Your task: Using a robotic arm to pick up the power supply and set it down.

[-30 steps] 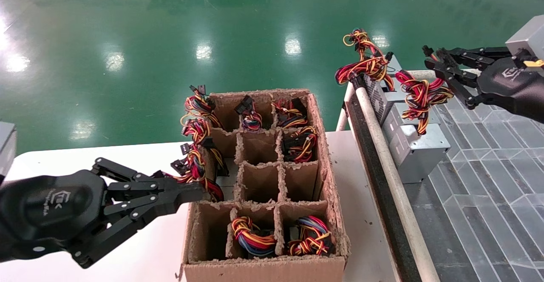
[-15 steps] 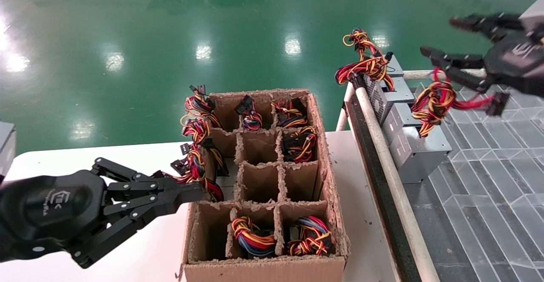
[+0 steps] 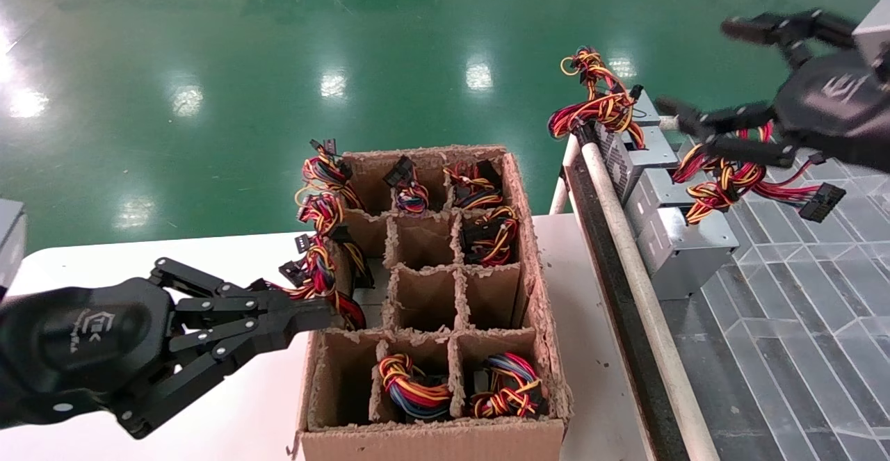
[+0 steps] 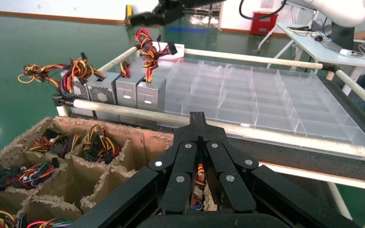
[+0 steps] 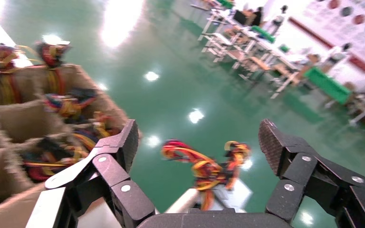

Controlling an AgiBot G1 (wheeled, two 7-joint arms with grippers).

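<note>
Several grey power supplies [image 3: 685, 252] stand in a row just behind the rail at the right, also seen in the left wrist view [image 4: 123, 90]. Their red, yellow and black wires [image 3: 726, 179] hang just under the lower finger of my right gripper [image 3: 699, 68], which is open wide above the row. I cannot tell whether the finger touches the wires. The right wrist view shows my right gripper [image 5: 199, 140] with nothing between its pads and a blurred wire bundle [image 5: 204, 166] beyond. My left gripper [image 3: 334, 318] is shut and empty at the cardboard box's left edge [image 4: 198, 116].
A brown cardboard divider box [image 3: 535, 238] holding several wire bundles sits on the white table [image 3: 90, 259]. A metal rail [image 3: 626, 252] separates it from a clear compartment tray [image 3: 799, 294]. Another wire bundle [image 3: 598, 99] hangs over the rail's far end.
My right gripper has gone from nearly shut to wide open and has risen. The wire bundle swung right, its black connector now out over the tray. The left arm has not moved.
</note>
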